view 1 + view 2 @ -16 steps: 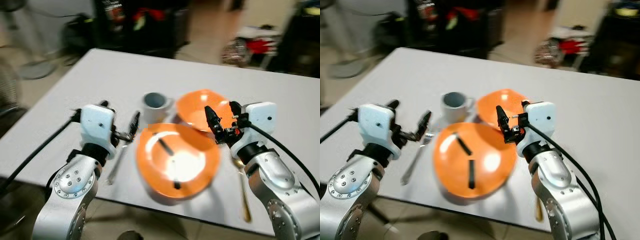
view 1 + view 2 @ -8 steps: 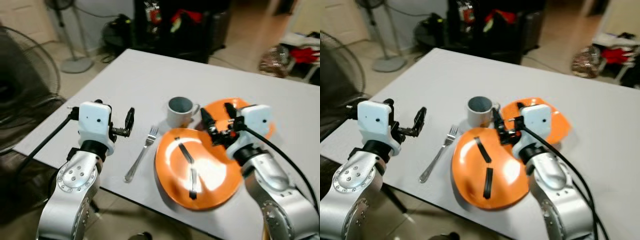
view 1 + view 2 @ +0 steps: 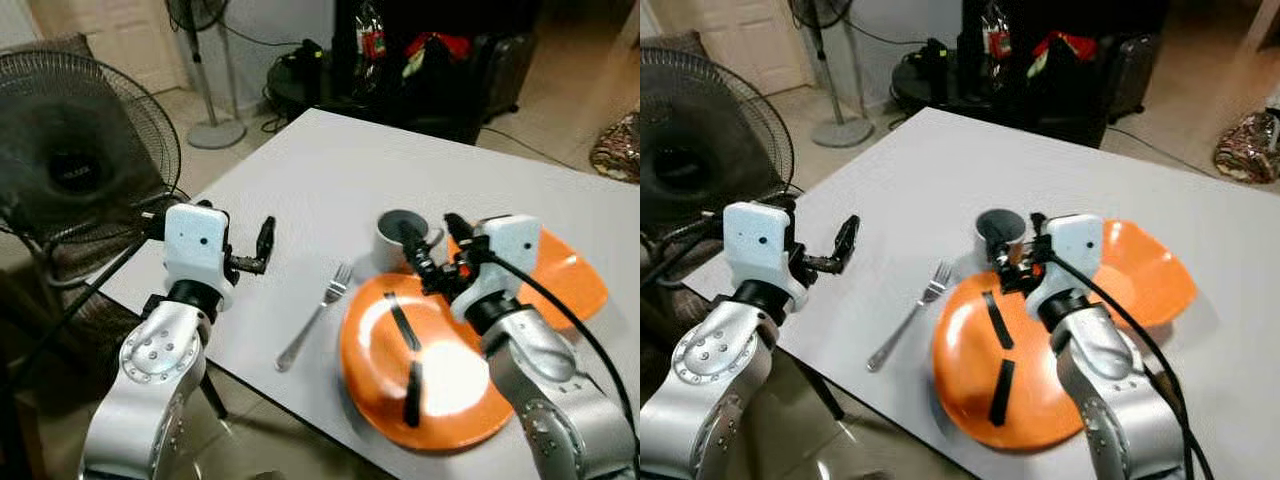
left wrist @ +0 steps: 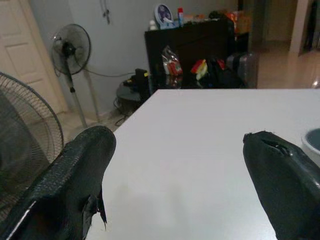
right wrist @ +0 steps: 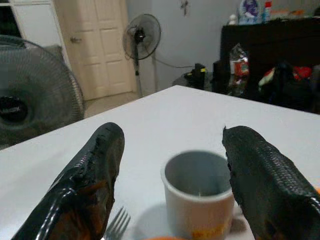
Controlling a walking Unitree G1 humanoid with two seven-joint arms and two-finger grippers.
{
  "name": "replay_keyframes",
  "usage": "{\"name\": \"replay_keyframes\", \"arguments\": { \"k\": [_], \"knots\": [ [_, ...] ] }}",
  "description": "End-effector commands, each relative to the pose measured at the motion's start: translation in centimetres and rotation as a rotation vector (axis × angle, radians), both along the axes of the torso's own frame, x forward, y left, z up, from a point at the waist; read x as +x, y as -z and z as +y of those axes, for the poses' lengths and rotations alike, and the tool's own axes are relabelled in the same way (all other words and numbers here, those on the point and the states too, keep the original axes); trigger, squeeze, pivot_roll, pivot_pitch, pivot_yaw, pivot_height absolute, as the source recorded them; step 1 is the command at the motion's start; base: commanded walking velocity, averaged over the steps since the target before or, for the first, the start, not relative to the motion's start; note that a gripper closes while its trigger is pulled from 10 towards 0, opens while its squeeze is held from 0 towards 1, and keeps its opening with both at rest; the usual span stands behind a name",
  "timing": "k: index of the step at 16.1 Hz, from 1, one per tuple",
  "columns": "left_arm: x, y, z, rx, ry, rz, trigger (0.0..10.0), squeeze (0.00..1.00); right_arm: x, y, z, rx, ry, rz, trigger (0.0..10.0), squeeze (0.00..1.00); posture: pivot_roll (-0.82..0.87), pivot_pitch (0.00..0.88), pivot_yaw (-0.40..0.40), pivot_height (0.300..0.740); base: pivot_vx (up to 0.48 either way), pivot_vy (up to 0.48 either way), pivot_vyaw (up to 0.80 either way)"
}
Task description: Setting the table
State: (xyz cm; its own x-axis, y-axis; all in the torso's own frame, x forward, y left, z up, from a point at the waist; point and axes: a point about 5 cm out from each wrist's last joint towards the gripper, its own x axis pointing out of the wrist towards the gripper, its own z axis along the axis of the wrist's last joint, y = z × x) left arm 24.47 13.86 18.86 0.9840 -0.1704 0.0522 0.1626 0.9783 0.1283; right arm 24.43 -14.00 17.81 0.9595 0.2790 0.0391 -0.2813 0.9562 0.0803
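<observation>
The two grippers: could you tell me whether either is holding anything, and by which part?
Nothing is held. The left gripper is open over bare table; the right gripper is open, facing the mug without touching it.

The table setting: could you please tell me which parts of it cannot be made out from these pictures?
- Mug: part of its right side is hidden behind the right claw in the left eye view.
- Orange bowl: its left side is covered by the right wrist housing in the right eye view.
- Fork: all but its tines is cut off by the right wrist view's edge.
- Print on the mug: too blurred to read.
</observation>
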Motion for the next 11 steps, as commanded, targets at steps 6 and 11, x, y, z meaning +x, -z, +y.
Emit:
{"name": "replay_keyframes", "arguments": {
  "k": [6, 11],
  "knots": [
    [0.08, -0.07, 0.77, 0.022, -0.025, -0.001, 10.0, 0.0, 0.17, 0.19, 0.5, 0.033, -0.017, 0.002, 10.0, 0.0, -0.03, 0.006, 0.021, 0.74, 0.0, 0.357, 0.8],
    [0.27, -0.15, 0.84, 0.029, -0.021, -0.002, 10.0, 0.0, 0.24, 0.16, 0.43, 0.105, -0.015, 0.014, 10.0, 0.0, -0.03, 0.005, 0.023, 0.74, 0.0, 0.356, 0.16]
  ]
}}
